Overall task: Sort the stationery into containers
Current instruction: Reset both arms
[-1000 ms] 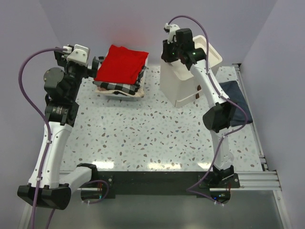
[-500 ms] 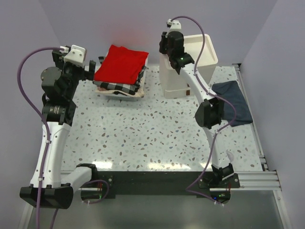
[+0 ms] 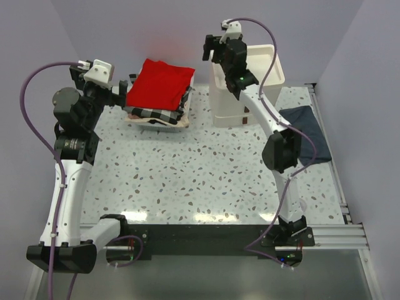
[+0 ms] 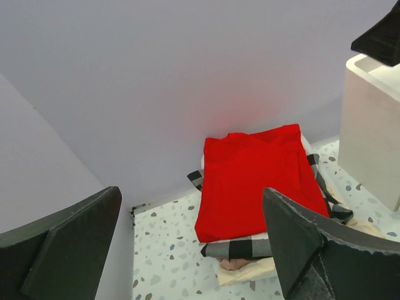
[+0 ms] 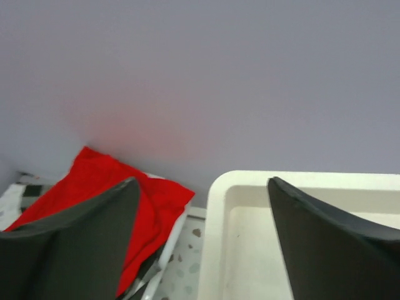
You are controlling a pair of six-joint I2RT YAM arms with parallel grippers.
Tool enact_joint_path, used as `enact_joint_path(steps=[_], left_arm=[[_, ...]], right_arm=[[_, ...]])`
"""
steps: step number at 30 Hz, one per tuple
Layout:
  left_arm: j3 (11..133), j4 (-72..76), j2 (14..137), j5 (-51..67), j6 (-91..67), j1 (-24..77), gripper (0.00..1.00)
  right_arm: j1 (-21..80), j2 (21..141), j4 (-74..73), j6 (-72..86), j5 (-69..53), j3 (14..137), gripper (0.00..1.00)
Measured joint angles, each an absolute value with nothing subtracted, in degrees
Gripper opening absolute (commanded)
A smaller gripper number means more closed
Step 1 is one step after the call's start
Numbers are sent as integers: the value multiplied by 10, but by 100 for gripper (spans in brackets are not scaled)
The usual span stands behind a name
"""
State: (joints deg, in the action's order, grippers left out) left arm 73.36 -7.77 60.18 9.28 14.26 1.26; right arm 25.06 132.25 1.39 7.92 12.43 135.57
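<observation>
Standing wide apart with nothing between them, the fingers of the right gripper hang just above the far left corner of the white box. What shows of its open top from the wrist is bare white plastic. Over on the left, the left gripper has its fingers splayed just as wide and just as empty. It is held up off the table, just beside the cloth stack of red on checked at the far side. A blue cloth lies flat to the right of the box, partly under the right arm. As for the stationery, I can't find a single piece: no pen, marker, tape roll, tube or eraser lies on the speckled top, and neither arm carries one. Going by that, I'd say the sorting is at or near its end, with whatever there was probably already inside the box. I can't confirm it, though, because the arm covers part of the top and the lower drawers show only their fronts. No drawer is pulled out. What may be left is drawing the arms back toward the near edge.
</observation>
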Motion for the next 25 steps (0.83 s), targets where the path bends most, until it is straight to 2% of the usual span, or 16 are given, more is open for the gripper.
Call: enact_joint_path(steps=[6,9,11,18,21,25], left_arm=[[739,-68,591,94,141,12,100],[732,-59,579,60,142,12,100],[718,-51,571,41,143,12,100],[647,-38,560,8,150,12,100],[596,-34,550,-1,152,11,100],[536,-28,536,-10,152,11,100]], right_arm=[[253,1094,23,44,32,1176,99],[256,965,3,3,39,1084,99],[260,874,-16,-23,84,999,99],[255,760,-156,-62,271,772,99],[255,723,-250,-61,287,673,99],[255,627,-328,-57,275,632,99]])
